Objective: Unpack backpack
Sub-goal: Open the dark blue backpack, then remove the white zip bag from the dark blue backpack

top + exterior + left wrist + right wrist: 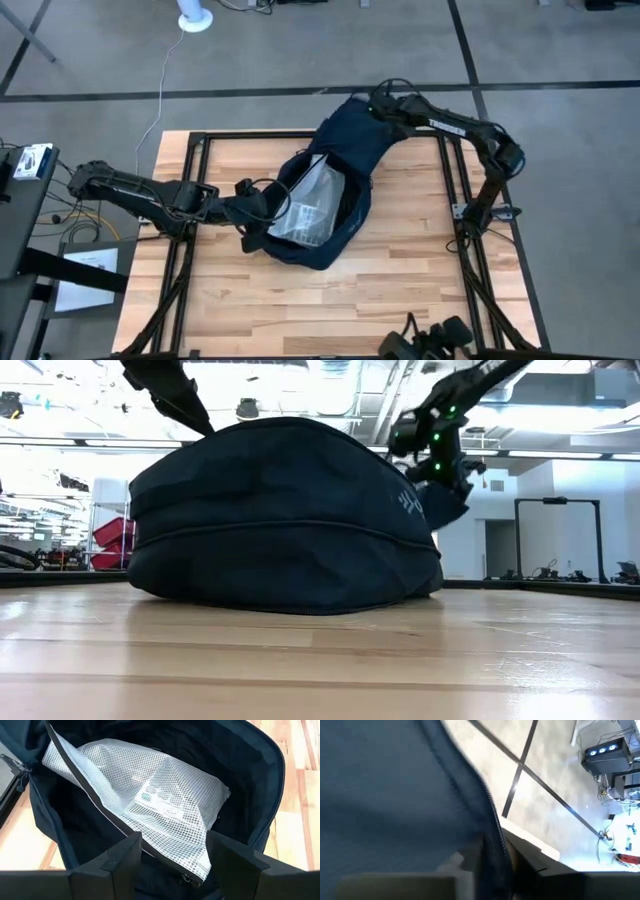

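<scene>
The dark navy backpack [345,170] lies open on the wooden table, its underside on the boards [280,520]. A clear mesh pouch [150,805] rests inside it. My left gripper [262,212] is open at the backpack's left opening. Its fingers stand on either side of the pouch's zip corner [192,870]; I cannot tell whether they touch it. My right gripper [372,102] is at the backpack's far end, shut on its rim. My right gripper holds the backpack's zip-edged rim [492,845] at its far end, pinched between the two fingers. It comes slanting down from the far right. That end of the fabric [445,505] is held up off the table while the rest of the backpack lies on the boards.
Black frame rails [190,170] run along the table's left and right sides [455,190]. A dark device [430,345] sits at the near edge. Bare wood [330,300] lies between the backpack and the near edge.
</scene>
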Controlling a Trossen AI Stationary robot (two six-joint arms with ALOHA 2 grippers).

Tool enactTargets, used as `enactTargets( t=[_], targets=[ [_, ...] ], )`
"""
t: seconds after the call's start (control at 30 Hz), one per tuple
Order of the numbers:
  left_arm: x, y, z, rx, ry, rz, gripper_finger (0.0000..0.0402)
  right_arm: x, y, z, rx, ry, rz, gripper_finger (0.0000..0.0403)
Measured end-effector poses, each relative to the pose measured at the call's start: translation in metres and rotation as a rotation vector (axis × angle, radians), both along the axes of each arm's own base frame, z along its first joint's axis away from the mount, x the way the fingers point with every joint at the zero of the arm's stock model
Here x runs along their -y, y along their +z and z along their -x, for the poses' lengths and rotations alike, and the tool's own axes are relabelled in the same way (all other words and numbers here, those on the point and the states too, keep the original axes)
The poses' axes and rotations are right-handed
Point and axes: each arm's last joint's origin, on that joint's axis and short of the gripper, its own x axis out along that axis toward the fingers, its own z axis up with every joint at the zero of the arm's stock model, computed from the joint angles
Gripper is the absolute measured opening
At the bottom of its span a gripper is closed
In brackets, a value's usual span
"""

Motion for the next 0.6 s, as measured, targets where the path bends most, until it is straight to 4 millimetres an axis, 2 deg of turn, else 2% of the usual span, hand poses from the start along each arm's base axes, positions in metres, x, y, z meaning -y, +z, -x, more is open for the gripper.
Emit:
enactTargets(
  t=[0.1, 0.27, 0.43, 0.6],
  targets=[
    [0.000, 0.000, 0.000, 0.000, 0.003, 0.003, 0.0208, 0.002, -0.009, -0.003, -0.024, 0.006, -0.022, 0.0123],
    [0.000, 0.000, 0.000, 0.000, 0.008, 0.007, 0.0208, 0.000, -0.003, 0.000, -0.078, 0.041, -0.043, 0.0198],
    [0.000, 0.000, 0.000, -0.007, -0.011, -0.012, 0.0208, -0.012, 0.031, 0.007, -0.075, 0.059, -0.033, 0.0241],
    [-0.002, 0.000, 0.000, -0.013, -0.011, -0.023, 0.0208, -0.039, 0.081, 0.008, 0.092, 0.103, 0.075, 0.0245]
  ],
)
